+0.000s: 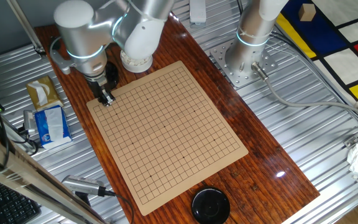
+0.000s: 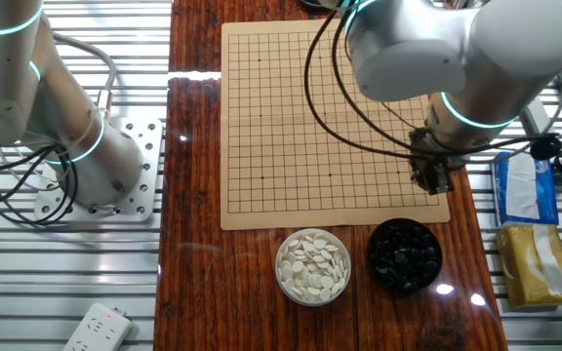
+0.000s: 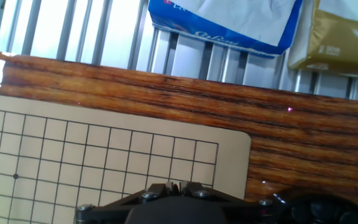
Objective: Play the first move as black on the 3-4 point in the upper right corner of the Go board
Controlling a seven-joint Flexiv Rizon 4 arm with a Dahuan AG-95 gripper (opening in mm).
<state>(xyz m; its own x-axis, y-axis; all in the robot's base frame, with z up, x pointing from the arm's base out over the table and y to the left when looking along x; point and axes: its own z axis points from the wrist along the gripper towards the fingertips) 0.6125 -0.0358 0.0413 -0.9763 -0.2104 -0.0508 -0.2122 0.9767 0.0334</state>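
tool: low over the Go board corner, fingers look pressed together, can't tell if pinching a stone
black stones: in bowl, 7 o'clock of tool
bowls: three
white stones: one bowlful

Above my camera, the blue tissue pack carries white script along its edge, but it is cut off and blurred and I cannot make out a word of it. The same pack shows small print in the fixed views, too tiny to read. Nothing else here bears legible lettering.
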